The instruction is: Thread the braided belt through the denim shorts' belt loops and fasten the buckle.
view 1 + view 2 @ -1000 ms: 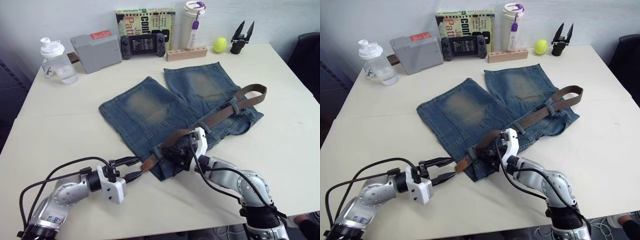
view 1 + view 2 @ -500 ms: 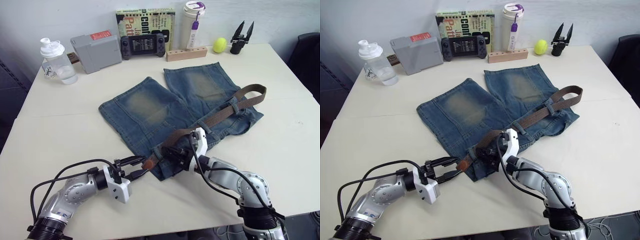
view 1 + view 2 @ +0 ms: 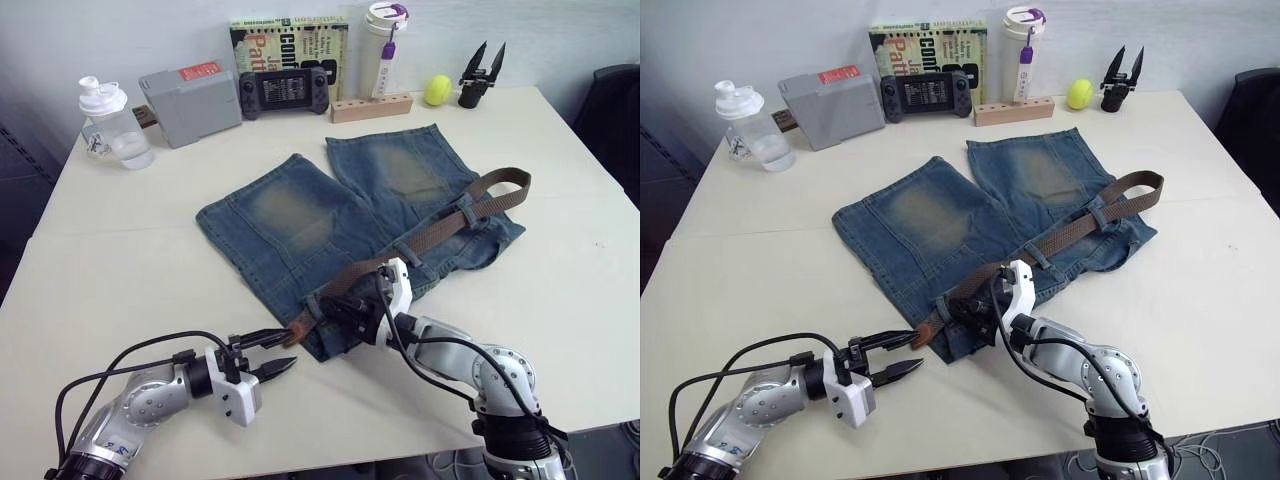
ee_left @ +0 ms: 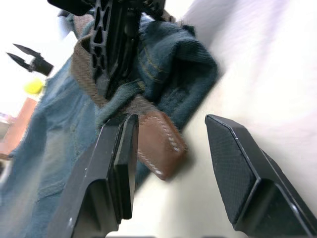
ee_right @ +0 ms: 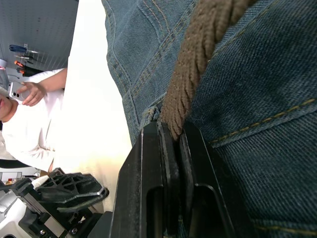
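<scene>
Spread apart, the left gripper's (image 3: 268,353) two black fingers sit low over the pale table (image 3: 120,260), just short of the brown leather tip (image 4: 161,144) of the long brown woven braided belt (image 3: 440,228). Pressed together, the right gripper's (image 5: 173,136) fingers pinch that belt at the waistband of the faded blue denim shorts (image 3: 300,215), which lie flat mid-table. Along the waist the strap passes under narrow denim belt loops (image 3: 466,212).

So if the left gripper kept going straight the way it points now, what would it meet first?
Most likely the brown leather tip of the braided belt, lying ahead between the open left gripper fingers at the denim shorts edge; depth is hard to judge.
</scene>
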Robot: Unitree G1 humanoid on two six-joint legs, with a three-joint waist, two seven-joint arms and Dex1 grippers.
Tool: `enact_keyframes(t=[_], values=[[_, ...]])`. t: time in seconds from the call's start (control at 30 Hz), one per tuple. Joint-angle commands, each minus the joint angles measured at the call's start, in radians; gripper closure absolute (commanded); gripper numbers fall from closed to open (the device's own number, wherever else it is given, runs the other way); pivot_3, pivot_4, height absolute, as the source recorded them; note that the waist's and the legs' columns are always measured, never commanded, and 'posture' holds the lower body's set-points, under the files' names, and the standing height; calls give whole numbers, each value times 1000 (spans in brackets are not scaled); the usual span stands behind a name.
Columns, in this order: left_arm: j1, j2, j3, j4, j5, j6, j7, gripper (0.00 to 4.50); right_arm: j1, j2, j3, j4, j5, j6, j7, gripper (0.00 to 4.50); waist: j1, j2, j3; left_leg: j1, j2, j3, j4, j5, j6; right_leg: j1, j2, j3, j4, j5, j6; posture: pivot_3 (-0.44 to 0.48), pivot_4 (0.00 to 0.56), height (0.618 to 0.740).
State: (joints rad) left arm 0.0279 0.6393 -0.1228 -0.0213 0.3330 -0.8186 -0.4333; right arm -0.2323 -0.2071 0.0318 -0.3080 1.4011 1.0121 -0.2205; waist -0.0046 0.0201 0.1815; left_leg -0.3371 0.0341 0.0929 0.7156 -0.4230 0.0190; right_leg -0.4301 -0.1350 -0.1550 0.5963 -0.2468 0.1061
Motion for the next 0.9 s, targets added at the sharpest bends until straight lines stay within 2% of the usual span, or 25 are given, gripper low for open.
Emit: enact_keyframes(t=[0.03, 0.27, 0.37, 0.5, 0.77, 0.9], values=[[-20, -10, 34, 14, 87, 13, 72, 2069, 3, 17, 10, -7, 23, 13, 6, 4500, 0, 0, 0, 0, 0, 0, 0, 0, 0, 0, 0, 0, 0, 0, 0, 0, 150, 720], [4, 14, 31, 11, 80, 6, 93, 2069, 0, 18, 4, -10, 30, 13, 3, 4500, 0, 0, 0, 0, 1, 0, 0, 0, 0, 0, 0, 0, 0, 0, 0, 0, 150, 720], [13, 27, 35, 16, 71, -1, 99, 2774, -1, 19, 4, -9, 30, 15, 3, 4500, -1, 0, 0, 0, 2, -1, 0, 0, 0, 0, 0, 0, 0, 0, 0, 0, 150, 720], [21, 42, 42, 12, 73, 11, 100, 4371, -1, 19, 3, -7, 30, 17, 4, 4500, -1, 2, -1, 1, 2, -1, -1, 0, 0, 0, 0, 0, 0, 0, 0, 0, 150, 720], [24, 45, 38, 13, 71, 30, 103, 4459, -3, 24, 0, -6, 32, 22, 3, 4500, -2, 8, -5, 1, 2, 0, -1, 0, 0, 0, 0, 0, 0, 0, -1, 0, 150, 720], [71, 51, -9, -30, -91, 80, 13, 4459, -2, 24, -2, -8, 37, 23, -2, 4500, -5, 8, -6, 1, 2, 0, -1, 0, 0, -1, 0, 0, 0, 0, -1, 0, 150, 720]])
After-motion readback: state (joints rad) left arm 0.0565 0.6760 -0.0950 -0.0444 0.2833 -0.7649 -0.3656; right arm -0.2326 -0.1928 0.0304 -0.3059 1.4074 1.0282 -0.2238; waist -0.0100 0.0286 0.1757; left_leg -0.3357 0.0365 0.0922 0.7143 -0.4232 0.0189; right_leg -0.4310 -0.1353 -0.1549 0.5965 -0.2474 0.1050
